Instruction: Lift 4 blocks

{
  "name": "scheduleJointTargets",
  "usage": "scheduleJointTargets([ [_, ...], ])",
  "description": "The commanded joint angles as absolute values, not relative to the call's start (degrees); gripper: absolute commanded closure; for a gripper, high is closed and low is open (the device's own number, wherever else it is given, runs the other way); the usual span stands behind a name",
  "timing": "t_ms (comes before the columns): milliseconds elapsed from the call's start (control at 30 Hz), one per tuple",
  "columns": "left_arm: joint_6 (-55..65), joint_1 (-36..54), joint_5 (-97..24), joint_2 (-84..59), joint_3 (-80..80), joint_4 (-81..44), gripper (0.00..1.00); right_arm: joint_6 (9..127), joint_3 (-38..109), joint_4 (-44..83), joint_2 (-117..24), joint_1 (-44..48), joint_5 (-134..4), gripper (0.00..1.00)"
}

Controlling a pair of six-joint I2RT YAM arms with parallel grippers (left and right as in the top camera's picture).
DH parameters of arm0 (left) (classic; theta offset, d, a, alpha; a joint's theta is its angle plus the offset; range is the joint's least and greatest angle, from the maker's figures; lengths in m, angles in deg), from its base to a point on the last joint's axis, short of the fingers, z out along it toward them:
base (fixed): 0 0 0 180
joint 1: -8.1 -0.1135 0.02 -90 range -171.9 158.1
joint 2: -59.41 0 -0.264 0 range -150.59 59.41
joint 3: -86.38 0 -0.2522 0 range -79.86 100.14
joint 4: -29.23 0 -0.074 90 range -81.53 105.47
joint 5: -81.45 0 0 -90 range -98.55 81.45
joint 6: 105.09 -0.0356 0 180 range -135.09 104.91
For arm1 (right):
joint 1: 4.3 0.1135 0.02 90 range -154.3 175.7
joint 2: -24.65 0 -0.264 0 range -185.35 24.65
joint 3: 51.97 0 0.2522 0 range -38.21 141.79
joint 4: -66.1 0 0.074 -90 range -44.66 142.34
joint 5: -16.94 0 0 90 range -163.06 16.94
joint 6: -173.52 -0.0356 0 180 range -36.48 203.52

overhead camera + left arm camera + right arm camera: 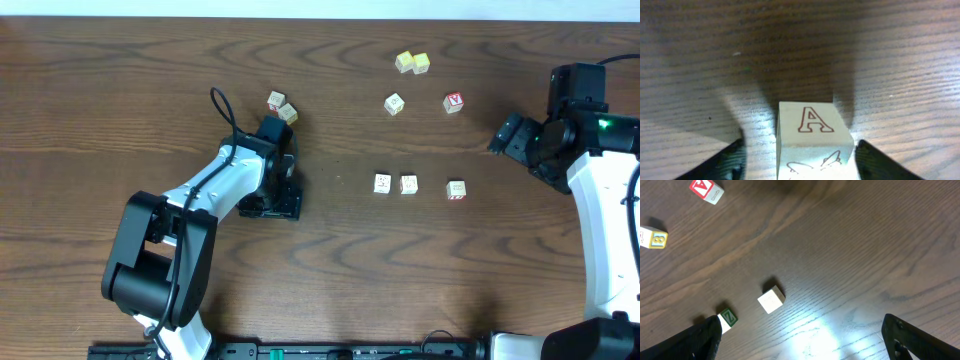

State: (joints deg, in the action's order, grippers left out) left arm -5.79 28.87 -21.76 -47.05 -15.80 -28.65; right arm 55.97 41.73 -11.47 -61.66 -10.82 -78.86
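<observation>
1. The left gripper (799,150) stands open astride the A block (812,127), which sits on the desk (700,60). It has hold of nothing. A clear gap shows at one finger; the other lies so close that contact cannot be ruled out.
2. Because the A block is off-centre between the fingers, closing could shove it sideways first. It might then twist, get caught by its corners and pop out on the way up.
3. From overhead, two blocks (276,101) (288,113) lie close together well behind that gripper's tip; neither is the A block, which is hidden under the gripper. No neighbour is close enough for a finger to knock away or drag along.
4. The right gripper (801,322) is wide open and empty above bare desk. A green-lettered block (726,317) sits on the desk well to its left, with a plain block (771,300) near it. Coming straight down would meet bare desk, well clear of the green-lettered block.
5. A middle pair (382,183) (409,184) lies almost touching, leaving little room for a finger between.
6. The yellowish pair (404,62) (421,64) could be picked by mistake.
</observation>
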Motion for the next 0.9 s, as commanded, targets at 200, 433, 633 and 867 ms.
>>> scheduleJointTargets([
  [200, -5.4, 29.1, -21.4, -47.3, -16.8, -24.7, 0.41, 56.4, 42.3, -11.5, -61.7, -11.2, -79.0, 0.01],
  [433, -5.2, 29.1, -23.8, -47.3, -16.8, -26.2, 0.55, 56.4, 42.3, -11.5, -61.7, -11.2, -79.0, 0.01],
  [633, -2.5, 29.1, -24.2, -47.3, -16.7, -25.7, 0.68, 56.4, 42.3, -11.5, -61.7, -11.2, -79.0, 0.01],
  [867, 3.3, 29.1, -24.6, -47.3, -14.3, -22.8, 0.75, 56.4, 42.3, -11.5, -61.7, -11.2, -79.0, 0.01],
])
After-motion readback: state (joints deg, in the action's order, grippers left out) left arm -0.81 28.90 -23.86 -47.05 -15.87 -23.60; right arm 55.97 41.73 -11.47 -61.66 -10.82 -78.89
